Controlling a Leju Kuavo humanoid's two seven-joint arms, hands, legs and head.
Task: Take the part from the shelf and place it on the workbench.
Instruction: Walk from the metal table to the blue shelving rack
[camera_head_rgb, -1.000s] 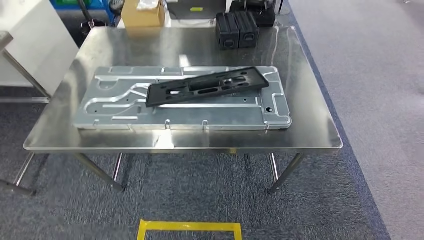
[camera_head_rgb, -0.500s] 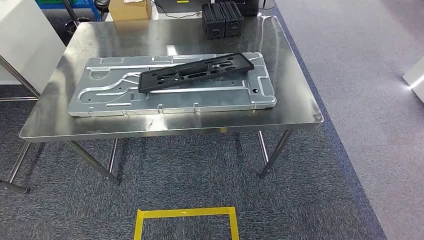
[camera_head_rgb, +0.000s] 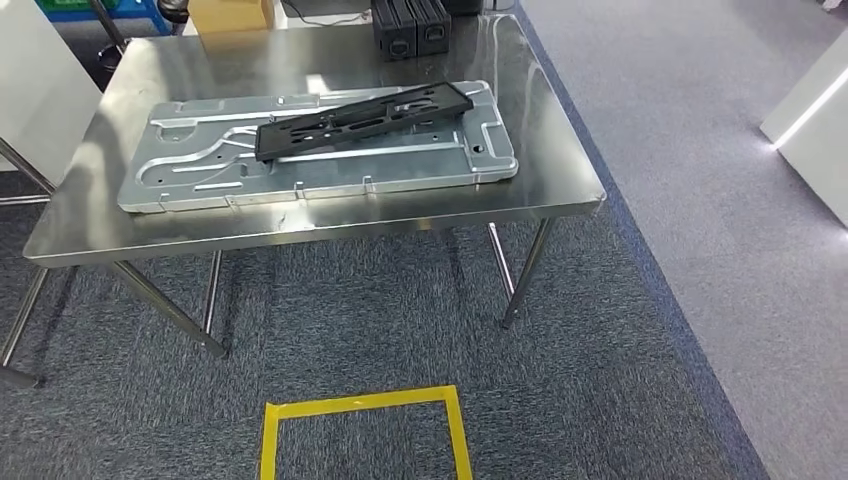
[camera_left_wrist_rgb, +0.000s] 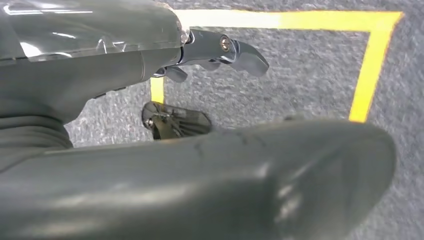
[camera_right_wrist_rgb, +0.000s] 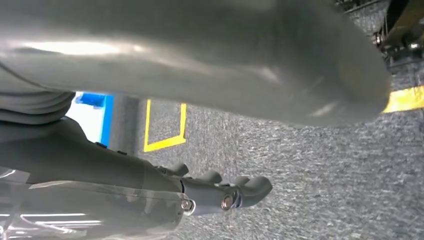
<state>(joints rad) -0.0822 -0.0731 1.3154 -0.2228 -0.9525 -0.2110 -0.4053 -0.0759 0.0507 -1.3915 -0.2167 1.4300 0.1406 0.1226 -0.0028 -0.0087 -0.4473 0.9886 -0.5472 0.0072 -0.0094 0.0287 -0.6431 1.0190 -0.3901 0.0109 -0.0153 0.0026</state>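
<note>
Head view | black part flat on workbench, long axis crosswise | left hand, right hand hanging over carpet, fingers apart, empty

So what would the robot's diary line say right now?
black part lying on metal plate | plate on workbench | left hand empty | right hand empty

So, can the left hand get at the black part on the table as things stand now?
Probably not yet. The left hand hangs low over the carpet by the yellow tape, holding nothing, while the black part lies on the metal plate, well ahead.
</note>
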